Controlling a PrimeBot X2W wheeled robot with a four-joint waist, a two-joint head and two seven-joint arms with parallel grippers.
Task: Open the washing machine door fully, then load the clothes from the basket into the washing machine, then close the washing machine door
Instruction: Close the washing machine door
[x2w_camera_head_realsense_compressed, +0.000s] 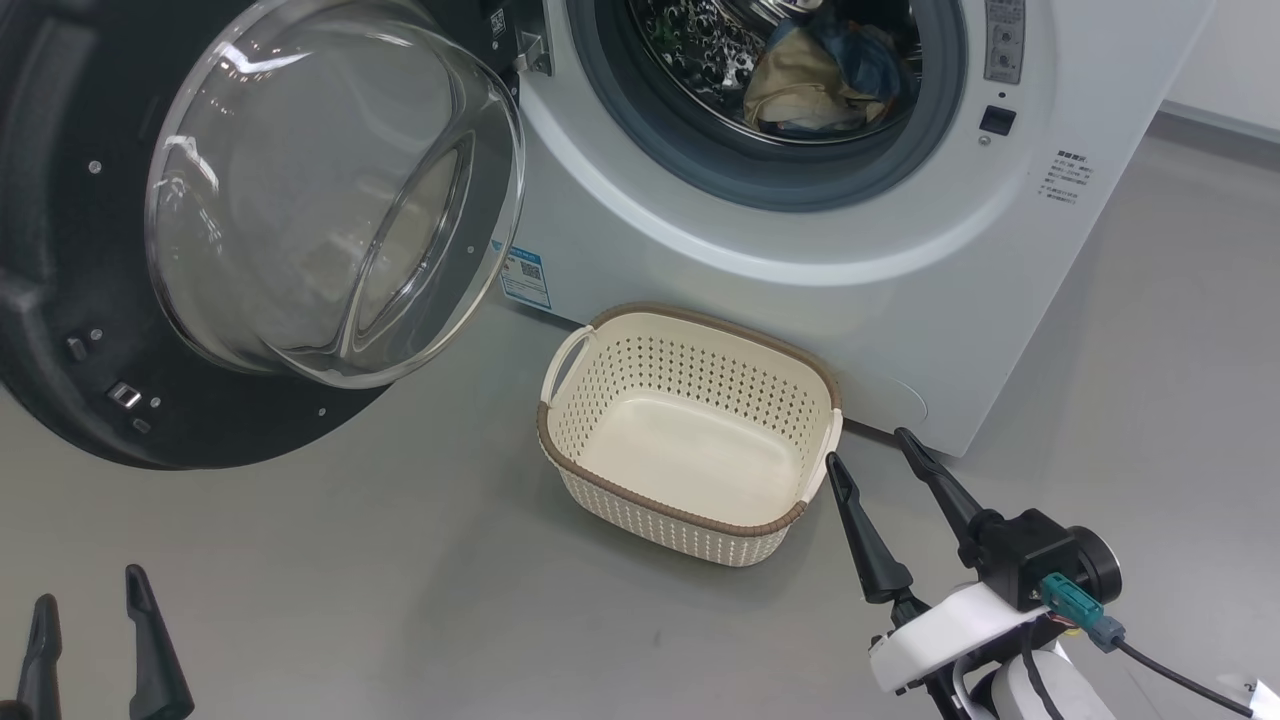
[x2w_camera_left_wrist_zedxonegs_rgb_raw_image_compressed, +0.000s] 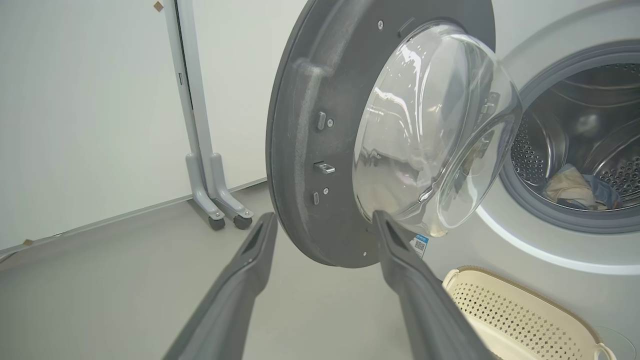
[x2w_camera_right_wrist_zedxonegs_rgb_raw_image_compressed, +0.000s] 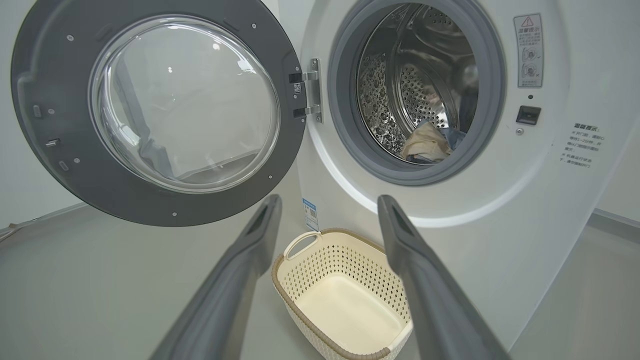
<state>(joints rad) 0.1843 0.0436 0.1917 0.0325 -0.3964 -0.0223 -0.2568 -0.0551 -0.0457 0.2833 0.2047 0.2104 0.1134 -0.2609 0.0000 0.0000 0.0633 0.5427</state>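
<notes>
Count: 1 washing machine (x2w_camera_head_realsense_compressed: 800, 250), 1 door (x2w_camera_head_realsense_compressed: 60, 250), 1 basket (x2w_camera_head_realsense_compressed: 700, 318), 1 clothes bundle (x2w_camera_head_realsense_compressed: 810, 80), 1 blue label (x2w_camera_head_realsense_compressed: 526, 277), 1 wheeled stand (x2w_camera_left_wrist_zedxonegs_rgb_raw_image_compressed: 207, 185). 2 grippers: left gripper (x2w_camera_head_realsense_compressed: 90, 590), right gripper (x2w_camera_head_realsense_compressed: 869, 446), 2 fingers (x2w_camera_head_realsense_compressed: 865, 535) each.

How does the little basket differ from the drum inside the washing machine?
The basket is cream plastic; the drum is shiny steel. The basket sits empty on the floor, while the drum holds the clothes. The basket opens upward; the drum opens to the front, its door swung wide. Both have walls full of small holes.
</notes>
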